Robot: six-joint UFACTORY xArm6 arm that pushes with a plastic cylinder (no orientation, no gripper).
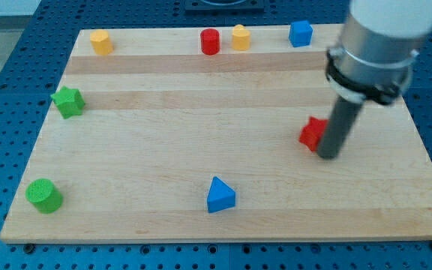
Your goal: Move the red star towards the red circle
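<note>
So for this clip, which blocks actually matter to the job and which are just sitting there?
Job: red star, red circle, my tip just right of the star.

Lying about: green star, green circle, blue triangle, blue block, two yellow blocks.

board [163, 150]: pale wood, smooth, matt | red star [312, 133]: matt plastic | rod [334, 129]: dark, matt

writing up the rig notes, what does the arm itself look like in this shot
My arm ends in a pale grey cylindrical body with a black ring beneath it. From that hangs a straight dark rod; my tip sits just at the view's right of the red star. No cables or markings show.
</note>
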